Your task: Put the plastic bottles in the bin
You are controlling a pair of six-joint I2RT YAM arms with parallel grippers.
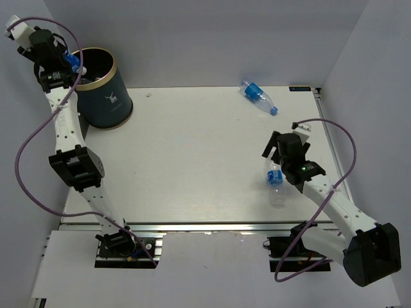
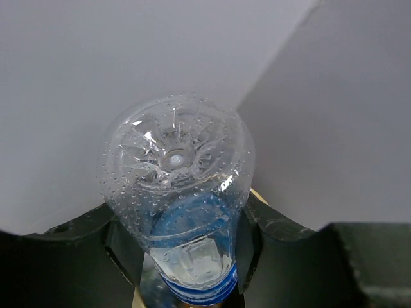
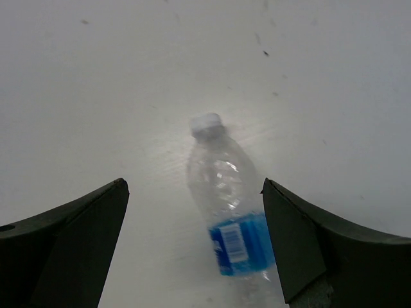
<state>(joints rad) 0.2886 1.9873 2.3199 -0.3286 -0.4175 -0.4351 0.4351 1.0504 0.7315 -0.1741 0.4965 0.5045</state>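
Your left gripper [image 2: 183, 240] clamping a blue-labelled bottle [image 2: 176, 163] at the bin [image 1: 106, 102] rim, your right gripper [image 3: 192, 192] hanging spread wide above a second bottle [image 3: 232, 224]

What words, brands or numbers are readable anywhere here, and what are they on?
Nothing reads clearly.
bin: small white logo, too small to read.
held bottle in left gripper: blue label, print blurred.
near bottle under right gripper: blue label with barcode, illegible.
far bottle: blue label, too small.

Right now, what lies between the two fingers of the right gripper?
A clear blue-labelled bottle lies on the white table between the right gripper's open fingers, as the right wrist view shows.
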